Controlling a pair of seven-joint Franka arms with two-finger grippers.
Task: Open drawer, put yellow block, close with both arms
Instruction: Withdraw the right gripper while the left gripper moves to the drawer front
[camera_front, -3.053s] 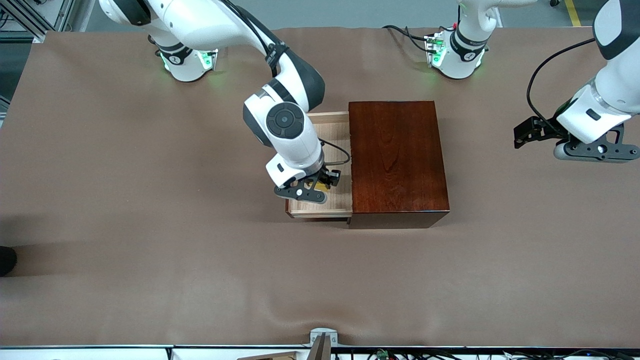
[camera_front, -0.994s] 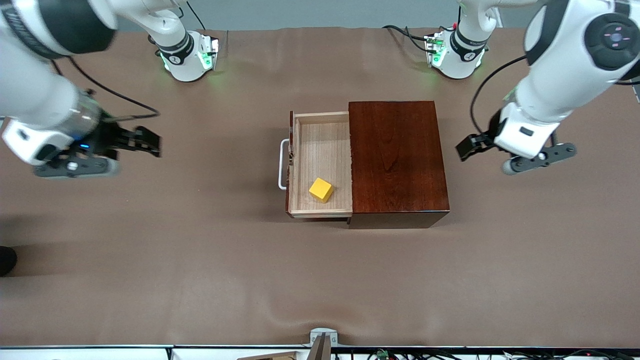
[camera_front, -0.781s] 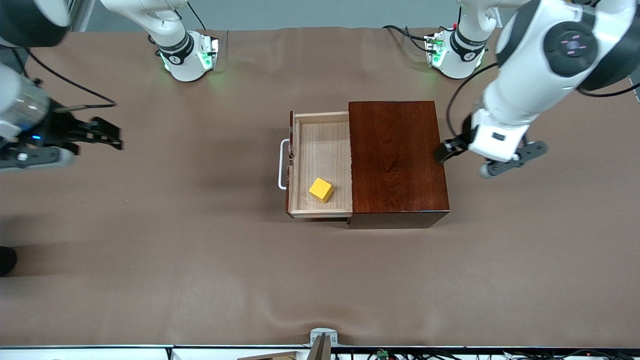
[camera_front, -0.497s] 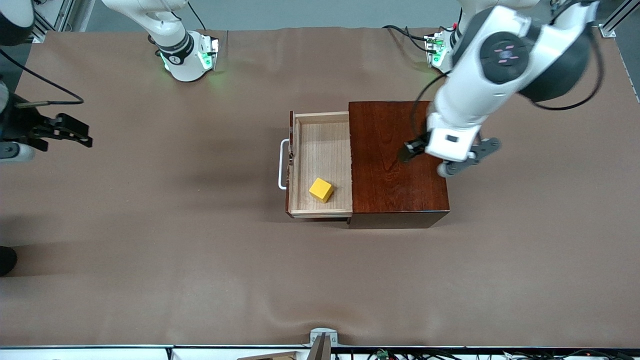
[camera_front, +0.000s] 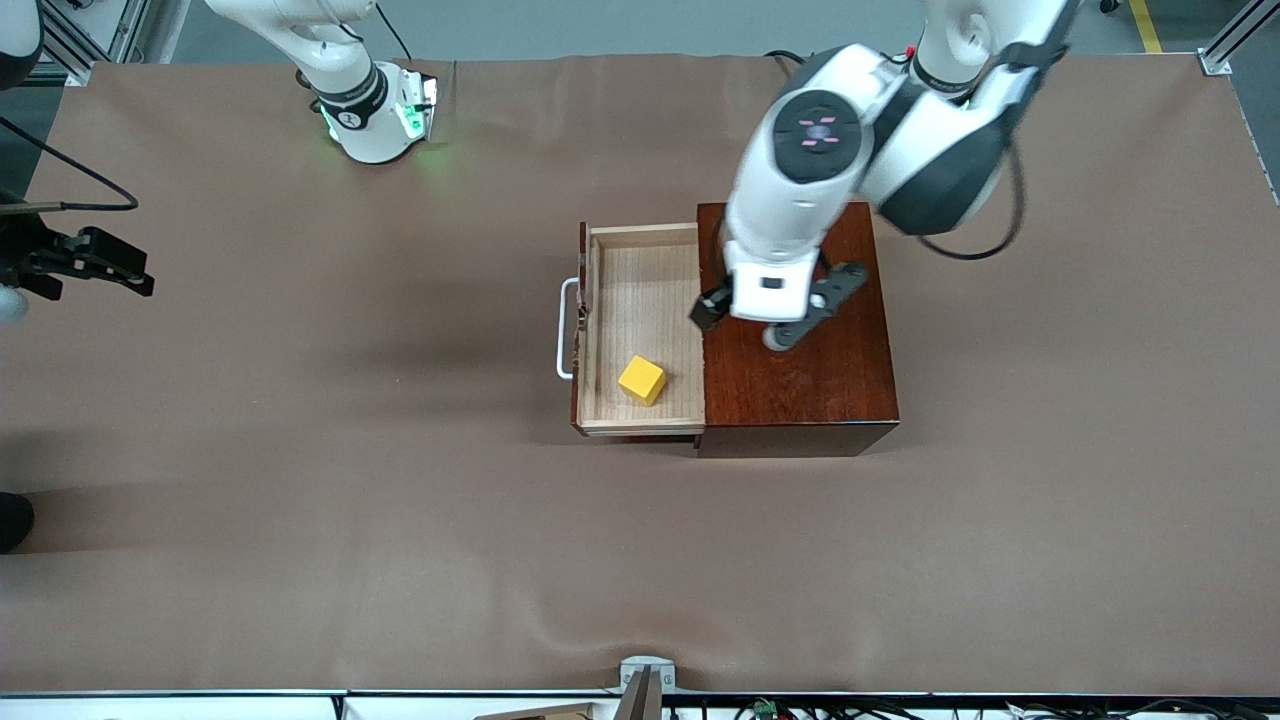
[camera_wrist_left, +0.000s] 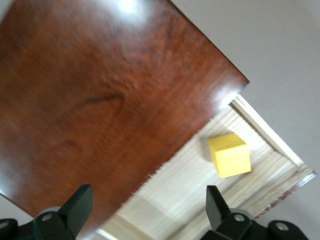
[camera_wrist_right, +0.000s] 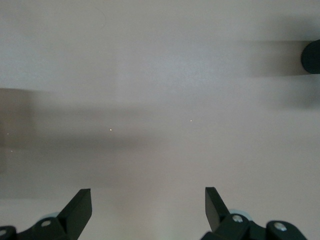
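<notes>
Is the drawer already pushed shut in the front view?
No, the drawer stands pulled out of the box, with the yellow block lying in its tray.

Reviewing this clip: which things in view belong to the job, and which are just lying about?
Job:
- pale wooden drawer, open, in dark mahogany box
- small yellow block in drawer
- left gripper, open, over drawer's inner edge
- right gripper, open, waiting at its table end

Lying about:
- brown table cover
</notes>
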